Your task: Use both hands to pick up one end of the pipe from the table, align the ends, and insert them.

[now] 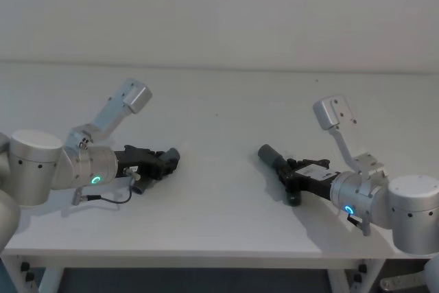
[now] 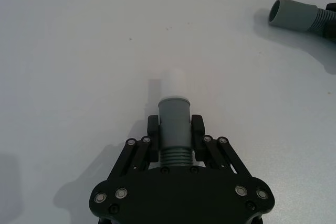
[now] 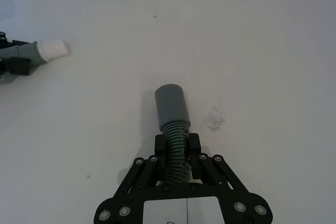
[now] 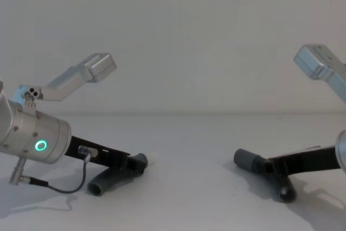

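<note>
The pipe is two separate ribbed grey pieces low over the white table [image 1: 219, 101]. My left gripper [image 1: 164, 160] [image 2: 175, 136] is shut on the smooth cuff [image 2: 174, 116] of one piece, whose narrower whitish tip [image 2: 172, 82] juts out in front. The curved tail [image 4: 105, 182] of that piece hangs down to the table. My right gripper [image 1: 288, 171] [image 3: 177, 149] is shut on the ribbed part of the other piece, just behind its plain wide cuff [image 3: 171, 106] [image 1: 268, 154]. The two ends point roughly toward each other with a wide gap between them.
The table's front edge [image 1: 206, 255] runs close below both arms. A small smudge [image 3: 215, 120] marks the surface near the right gripper. A thin black cable [image 4: 65, 187] loops under the left wrist.
</note>
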